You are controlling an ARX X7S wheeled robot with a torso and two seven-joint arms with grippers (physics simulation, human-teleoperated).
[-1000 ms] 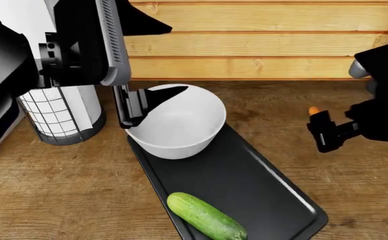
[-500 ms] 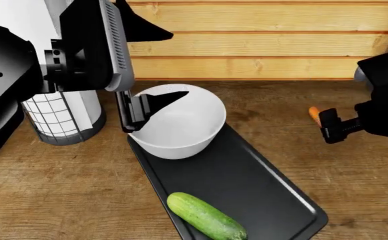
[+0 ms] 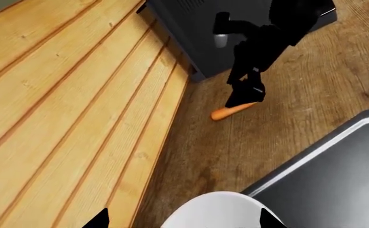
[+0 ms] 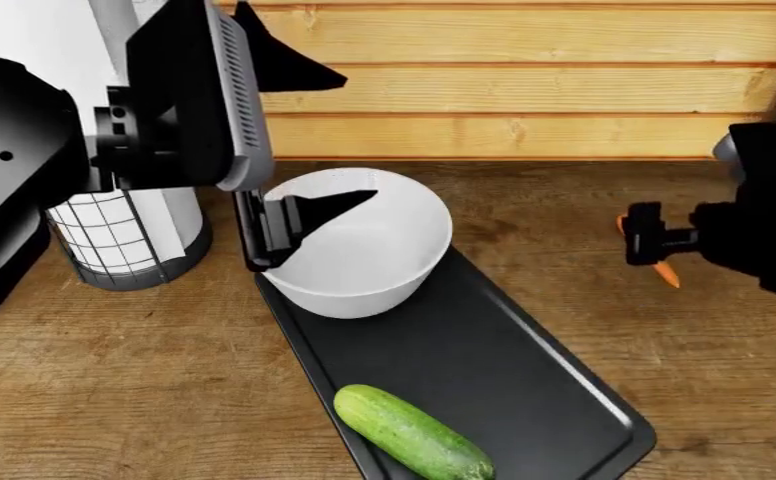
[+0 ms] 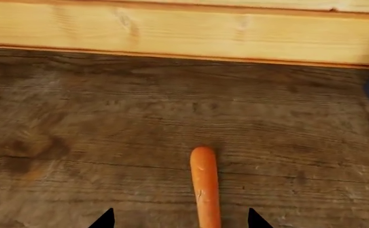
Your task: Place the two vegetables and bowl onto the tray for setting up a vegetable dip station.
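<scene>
The white bowl (image 4: 361,255) stands on the far end of the black tray (image 4: 495,370), and the green cucumber (image 4: 412,433) lies on the tray's near end. My left gripper (image 4: 297,218) is open and hovers well above the bowl; in the left wrist view its fingertips are wide apart over the bowl (image 3: 218,211), beside the tray (image 3: 336,164). The orange carrot (image 4: 666,272) lies on the wooden counter right of the tray, partly hidden by my right gripper (image 4: 640,245). The right wrist view shows the carrot (image 5: 205,183) running between the open fingertips of my right gripper (image 5: 179,221), untouched.
A white mesh-patterned cylinder (image 4: 124,235) stands left of the bowl. A wooden plank wall (image 4: 522,90) closes off the back of the counter. A dark box-like appliance (image 3: 191,33) sits against the wall beyond the carrot (image 3: 233,110).
My right gripper has shifted slightly up and turned over the carrot, so more of the carrot shows below it. The left arm has barely moved; bowl and cucumber stay put.
</scene>
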